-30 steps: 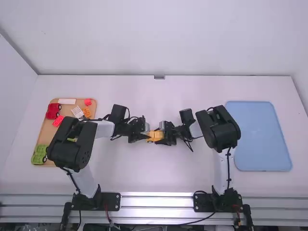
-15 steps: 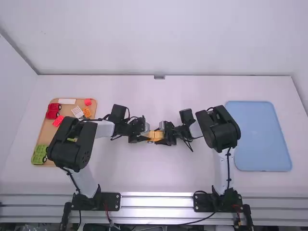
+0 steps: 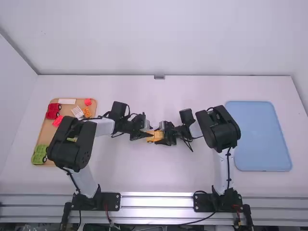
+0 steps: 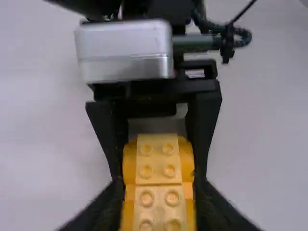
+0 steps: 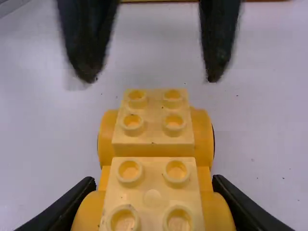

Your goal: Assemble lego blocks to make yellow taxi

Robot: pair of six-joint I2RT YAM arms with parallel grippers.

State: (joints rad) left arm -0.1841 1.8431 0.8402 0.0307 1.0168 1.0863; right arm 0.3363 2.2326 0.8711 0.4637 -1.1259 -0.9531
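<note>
We have two arms over one white desk (image 3: 144,175), and the bigger risk is the left claw (image 5: 152,77): its fingers stand apart, over the free end of the taxi body, so a low or skewed return could clip it and knock it askew. The right claw (image 5: 153,180) is clenched on one end of that yellow taxi body (image 5: 154,139), near the desk's middle; if we press the far end, it could pivot in that grip. A roof block set off the studs would seat crooked.

Counting, we find one blue tray (image 3: 260,139) by the desk's right edge and one tan tray (image 3: 46,131) by its left. On the latter we see one red car base (image 3: 52,111), one green car base (image 3: 39,155), one white strip (image 3: 67,101), one white block (image 3: 77,112), one orange block (image 3: 86,112) and two red blocks (image 3: 58,121). The left arm hides part of it, so our tally may fall short.
</note>
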